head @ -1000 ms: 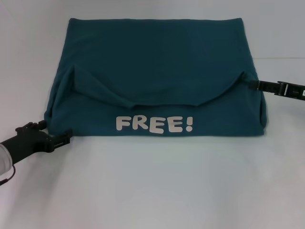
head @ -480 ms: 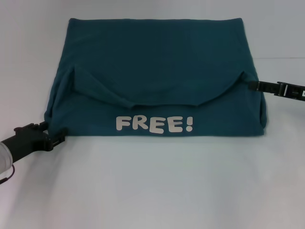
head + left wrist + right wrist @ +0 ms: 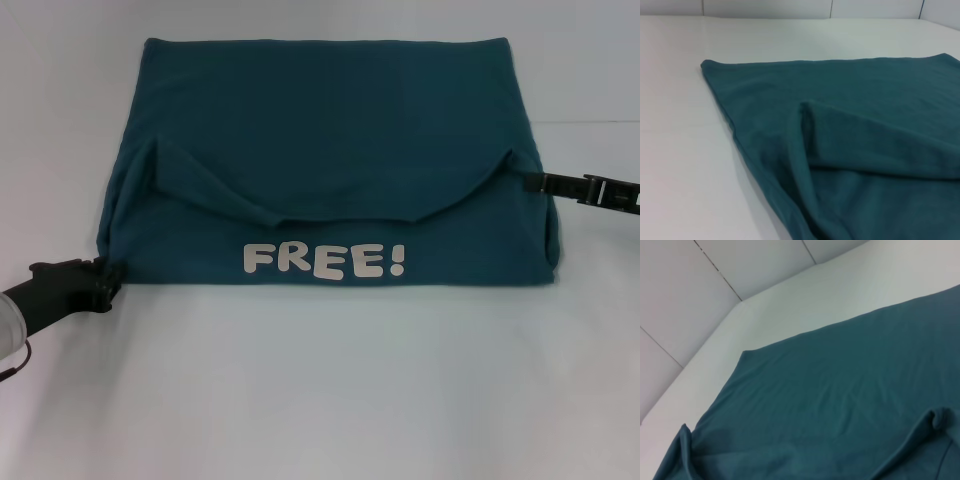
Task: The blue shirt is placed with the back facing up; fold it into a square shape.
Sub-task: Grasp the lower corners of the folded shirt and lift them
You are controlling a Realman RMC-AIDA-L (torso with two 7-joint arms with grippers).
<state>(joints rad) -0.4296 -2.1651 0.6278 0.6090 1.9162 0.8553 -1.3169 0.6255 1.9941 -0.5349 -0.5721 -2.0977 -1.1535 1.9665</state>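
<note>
In the head view, nearest the camera at the lower left of the frame, the left gripper [image 3: 108, 278] lies low on the white table [image 3: 330, 390], its dark body running in from the left edge. Its fingertips reach the near left corner of the blue shirt [image 3: 330, 130], touching or just beside the cloth edge; whether they are spread or pressed together, or pinching any fabric, cannot be told from this angle.

The blue shirt fills the middle of the frame, lying flat on the table as a broad folded block. Along its near edge the cream "FREE!" lettering [image 3: 325, 260] faces up, just above the bottom hem line. Above the lettering a flap of cloth is folded over, its lower edge curving from a raised peak at the left side to another peak at the right side.

At the right middle of the frame the right gripper [image 3: 530, 181] comes in level from the right edge, its slim black tip hovering above the shirt near the right peak of that flap. It looks narrow from this angle, but it is open and not pinching the cloth.

The left wrist view shows the shirt [image 3: 850, 150] with a soft ridge of fold; the right wrist view shows its far plain surface [image 3: 840, 405] and table beyond.
</note>
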